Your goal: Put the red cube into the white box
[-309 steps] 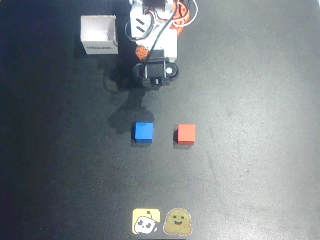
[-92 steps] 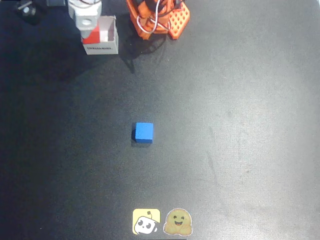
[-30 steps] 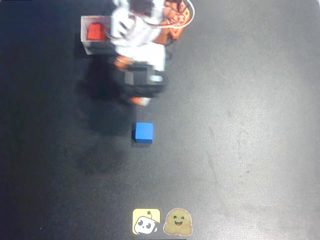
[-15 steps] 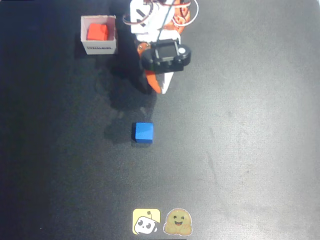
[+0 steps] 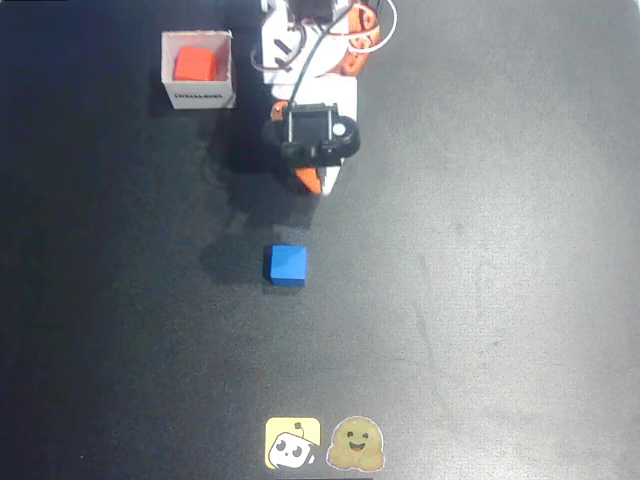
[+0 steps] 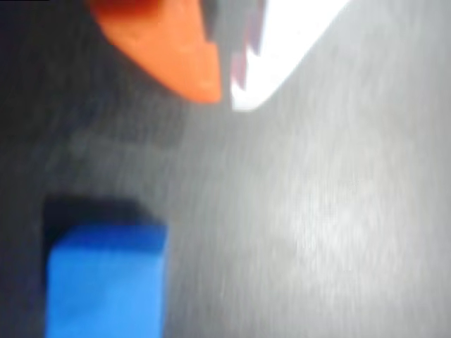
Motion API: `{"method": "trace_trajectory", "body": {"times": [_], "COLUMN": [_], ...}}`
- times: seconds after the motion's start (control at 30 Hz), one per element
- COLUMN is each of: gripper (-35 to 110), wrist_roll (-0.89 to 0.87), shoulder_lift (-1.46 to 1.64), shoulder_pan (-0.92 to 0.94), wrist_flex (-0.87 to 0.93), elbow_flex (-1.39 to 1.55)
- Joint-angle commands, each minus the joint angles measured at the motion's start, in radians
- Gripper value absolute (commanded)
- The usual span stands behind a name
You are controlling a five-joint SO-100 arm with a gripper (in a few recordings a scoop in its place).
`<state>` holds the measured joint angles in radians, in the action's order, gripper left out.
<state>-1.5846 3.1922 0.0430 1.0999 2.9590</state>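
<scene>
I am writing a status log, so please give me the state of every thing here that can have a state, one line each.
red cube: inside the box, released.
white box: open top, upright, holding the red cube.
blue cube: on the table, untouched.
gripper: shut, empty, above the table near the blue cube.

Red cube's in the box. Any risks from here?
1. The claw, shut with nothing in it, points toward the blue cube; a further sweep forward might knock it.
2. The white box sits close beside the arm; a swing that way could tip it and spill the red cube.
</scene>
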Motion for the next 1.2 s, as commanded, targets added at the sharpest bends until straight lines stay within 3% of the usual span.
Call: {"method": "trace_trajectory", "body": {"times": [0.0, 0.13, 1.17], "gripper": [0, 0, 0], "wrist_roll": [-0.011, -0.011, 0.0], "shoulder_lift": [0.005, 0.005, 0.005], "shoulder_pan": [0.008, 0.009, 0.009], "wrist_flex": [0.106, 0.247, 0.249], "elbow_flex": [-0.005, -0.005, -0.005]}}
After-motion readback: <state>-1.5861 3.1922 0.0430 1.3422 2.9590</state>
